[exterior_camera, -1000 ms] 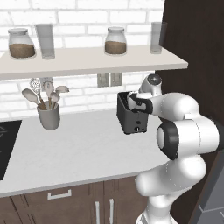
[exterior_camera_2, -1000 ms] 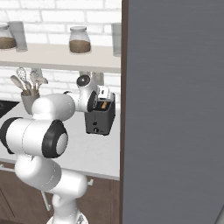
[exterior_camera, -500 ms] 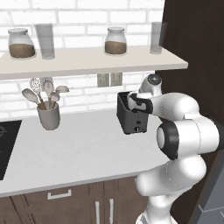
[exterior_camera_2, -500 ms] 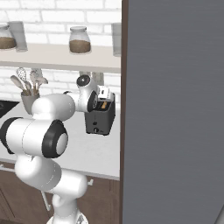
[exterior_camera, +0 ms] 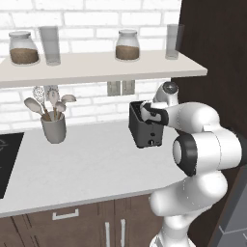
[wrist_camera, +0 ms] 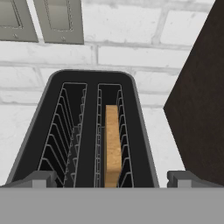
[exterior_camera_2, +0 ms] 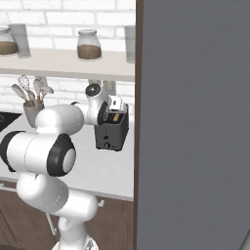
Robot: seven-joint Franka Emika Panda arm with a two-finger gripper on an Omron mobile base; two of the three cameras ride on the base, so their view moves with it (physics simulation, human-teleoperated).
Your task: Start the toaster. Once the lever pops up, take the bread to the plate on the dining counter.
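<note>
The dark toaster (exterior_camera: 146, 130) stands on the white worktop against the brick wall, close to the dark tall cabinet. From above, the toaster (wrist_camera: 52, 113) has two slots, and the tan bread (wrist_camera: 112, 144) stands on edge in the right one. My gripper (wrist_camera: 112, 180) hovers just above the toaster's near end, open, one fingertip on each side of the body and nothing between them. The hand (exterior_camera: 150, 112) sits over the toaster's top, and from the other side the hand (exterior_camera_2: 113, 104) hangs above the toaster (exterior_camera_2: 111, 135). The plate and the dining counter are out of view.
A grey utensil cup (exterior_camera: 53, 129) stands left on the worktop (exterior_camera: 87, 164). A shelf (exterior_camera: 96, 70) with jars and glasses hangs overhead. A dark tall cabinet (exterior_camera: 212, 58) flanks the toaster's right side. Wall outlets (wrist_camera: 59, 19) sit behind it. A black cooktop (exterior_camera: 6, 159) lies far left.
</note>
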